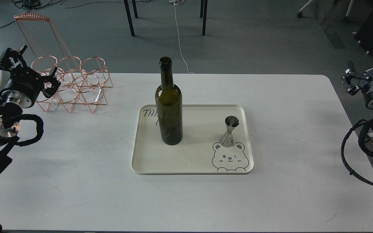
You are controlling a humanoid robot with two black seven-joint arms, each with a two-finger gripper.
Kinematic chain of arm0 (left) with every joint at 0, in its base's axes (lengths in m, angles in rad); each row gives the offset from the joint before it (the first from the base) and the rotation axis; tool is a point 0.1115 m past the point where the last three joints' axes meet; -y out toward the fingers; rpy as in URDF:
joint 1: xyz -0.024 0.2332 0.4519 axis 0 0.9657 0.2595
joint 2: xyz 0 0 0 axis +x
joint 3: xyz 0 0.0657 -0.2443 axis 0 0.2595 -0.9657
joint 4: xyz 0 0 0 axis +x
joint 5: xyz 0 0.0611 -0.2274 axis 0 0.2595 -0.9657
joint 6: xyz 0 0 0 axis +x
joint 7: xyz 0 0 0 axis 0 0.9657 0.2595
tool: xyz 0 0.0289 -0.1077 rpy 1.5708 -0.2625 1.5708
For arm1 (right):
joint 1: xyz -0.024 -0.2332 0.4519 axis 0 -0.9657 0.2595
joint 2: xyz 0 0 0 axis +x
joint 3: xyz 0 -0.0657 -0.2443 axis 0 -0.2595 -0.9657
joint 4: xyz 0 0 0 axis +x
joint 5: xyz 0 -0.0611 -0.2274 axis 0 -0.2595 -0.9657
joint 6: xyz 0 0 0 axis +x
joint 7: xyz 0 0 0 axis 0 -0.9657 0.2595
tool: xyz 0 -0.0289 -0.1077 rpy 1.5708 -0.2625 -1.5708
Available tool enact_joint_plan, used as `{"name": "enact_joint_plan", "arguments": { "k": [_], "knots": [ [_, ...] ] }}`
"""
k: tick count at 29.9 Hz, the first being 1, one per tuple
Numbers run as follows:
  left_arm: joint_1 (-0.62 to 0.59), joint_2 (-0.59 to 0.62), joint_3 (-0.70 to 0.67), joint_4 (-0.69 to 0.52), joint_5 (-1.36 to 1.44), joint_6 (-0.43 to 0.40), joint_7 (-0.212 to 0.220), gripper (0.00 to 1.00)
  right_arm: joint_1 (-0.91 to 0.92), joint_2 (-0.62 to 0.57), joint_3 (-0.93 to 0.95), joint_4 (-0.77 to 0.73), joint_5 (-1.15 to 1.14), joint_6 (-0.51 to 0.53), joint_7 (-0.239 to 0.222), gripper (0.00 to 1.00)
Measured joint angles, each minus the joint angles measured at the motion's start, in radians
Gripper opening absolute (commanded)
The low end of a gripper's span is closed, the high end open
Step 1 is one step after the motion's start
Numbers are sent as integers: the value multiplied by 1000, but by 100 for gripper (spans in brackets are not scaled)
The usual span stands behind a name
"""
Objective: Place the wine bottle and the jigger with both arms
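Wine bottle point(169, 106) stands left of jigger point(230, 132) on tray point(193, 161).

— What do we make of the wine bottle point(169, 106)?

— We see dark olive glass, glossy, with pale glints on the shoulder. The jigger point(230, 131) reads as polished steel, mirror-bright.

— And the tray point(147, 161)?

— We take it for smooth cream plastic, satin, with a printed bear point(229, 157) in dark outline. The table point(76, 181) looks matt white, faintly scuffed.

— The rack point(71, 82)?

— Thin copper-coloured wire, shiny. On our arms we note matt black housings, brushed silver metal joints point(2, 127) and black corrugated cable sleeves point(351, 145). The floor point(254, 38) seems dull grey.
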Motion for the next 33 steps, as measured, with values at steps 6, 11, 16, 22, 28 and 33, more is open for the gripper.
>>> {"name": "enact_joint_plan", "arguments": {
  "k": [6, 11, 16, 22, 28, 33],
  "knots": [
    [0, 1, 1, 0, 0, 0, -1, 98, 6, 0, 0, 1, -1, 0, 0, 99],
    [0, 2, 1, 0, 0, -1, -4, 98, 12, -12, -8, 67, -9, -10, 1, 99],
    [0, 4, -4, 0, 0, -1, -11, 98, 16, -91, -42, 224, -135, -81, 3, 99],
    [-2, 1, -7, -1, 0, -2, -11, 98, -5, -218, -60, 468, -463, -214, 5, 99],
    [-7, 1, -8, -2, 0, -3, -10, 98, -40, -325, -125, 666, -717, -349, 5, 99],
    [-8, 3, -8, -3, 0, -4, -9, 98, -43, -396, -213, 813, -920, -471, 7, 99]
  ]
}}
